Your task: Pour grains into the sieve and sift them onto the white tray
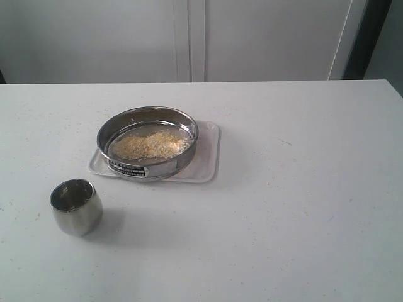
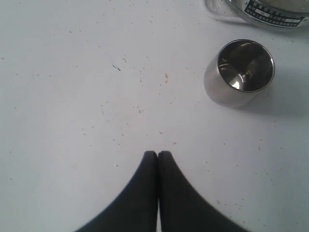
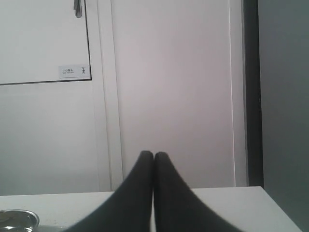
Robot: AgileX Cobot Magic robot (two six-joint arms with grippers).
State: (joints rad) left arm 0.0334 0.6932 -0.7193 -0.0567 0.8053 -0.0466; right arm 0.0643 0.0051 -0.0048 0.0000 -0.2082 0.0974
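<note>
The sieve (image 1: 147,143), a shallow steel ring with a label plate on its side, rests on the white tray (image 1: 206,160) in the back left part of the table. Pale golden grains (image 1: 151,145) lie spread on its mesh. Neither arm shows in the exterior view. In the left wrist view my left gripper (image 2: 157,153) is shut and empty above bare table, with the sieve's label (image 2: 270,12) and a tray corner (image 2: 217,12) at the frame edge. My right gripper (image 3: 154,154) is shut and empty, facing the back wall, and the sieve's rim (image 3: 17,218) peeks in at the corner.
A small rounded steel cup (image 1: 76,206) stands upright and looks empty, nearer than the tray and to the left; it also shows in the left wrist view (image 2: 240,72). Scattered specks dot the white table (image 1: 302,207). Cabinet doors (image 3: 159,87) stand behind the table's far edge.
</note>
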